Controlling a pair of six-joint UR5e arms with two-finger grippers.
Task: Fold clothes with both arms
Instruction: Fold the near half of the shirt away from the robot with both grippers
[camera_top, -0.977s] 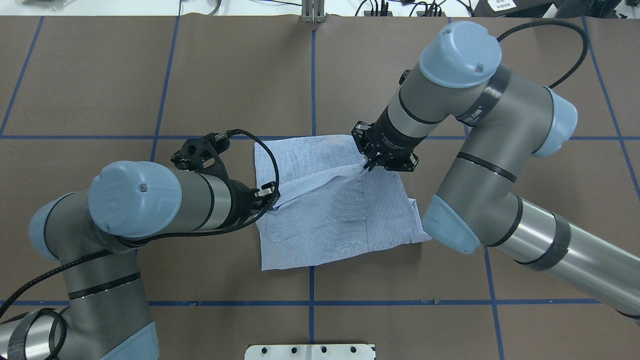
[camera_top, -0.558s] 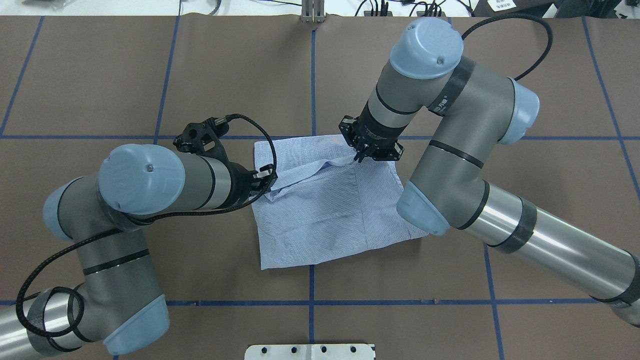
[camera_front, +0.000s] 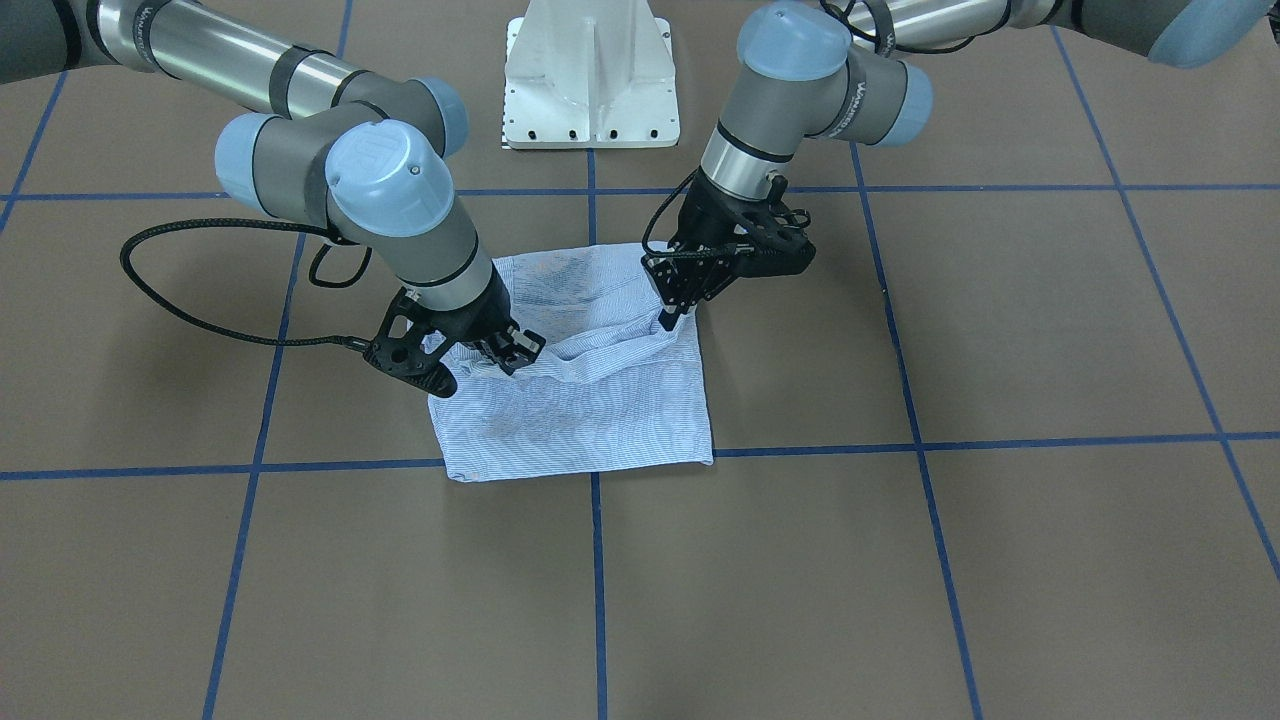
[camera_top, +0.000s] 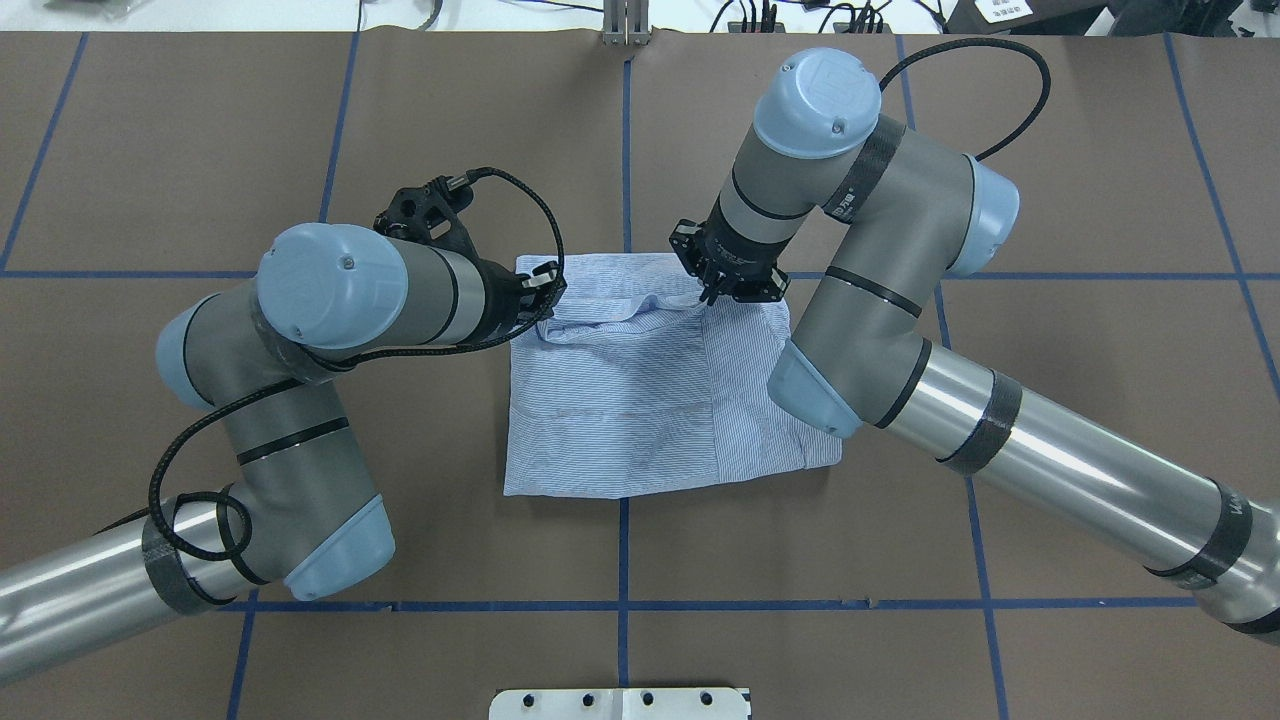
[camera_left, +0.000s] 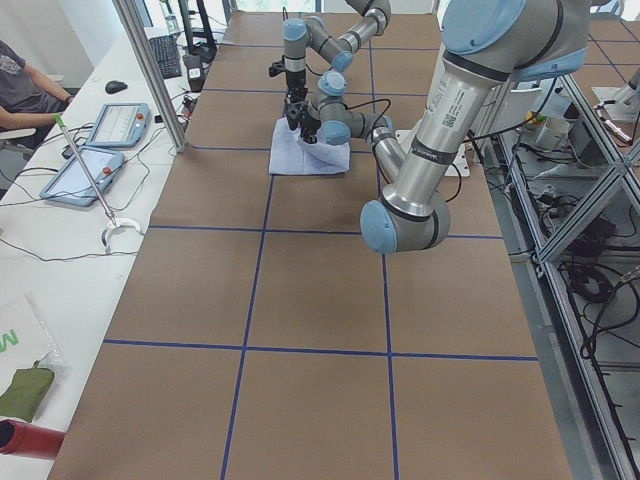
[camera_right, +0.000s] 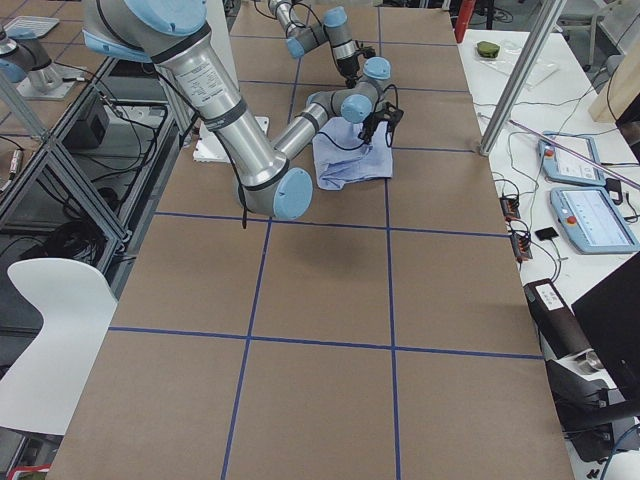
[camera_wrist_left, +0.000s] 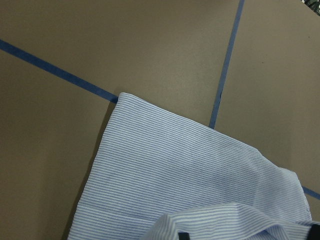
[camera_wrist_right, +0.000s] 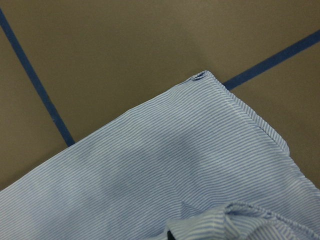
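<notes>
Blue pinstriped shirt (camera_top: 640, 400), rumpled; left tool (camera_top: 546, 291), right tool (camera_top: 708, 295) pinching.

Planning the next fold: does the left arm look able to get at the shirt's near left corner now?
Likely yes, once it lets go: the left gripper is shut on a raised fold of the shirt. That corner lies flat and uncovered beside the left arm, with nothing between.

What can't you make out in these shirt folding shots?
Light blue striped shirt: collar and pocket show in no view.
Black left gripper, right gripper: tiny in both side views; fingertips cut off in wrist views.
Grey right arm covers the shirt's right edge, overhead view.
</notes>
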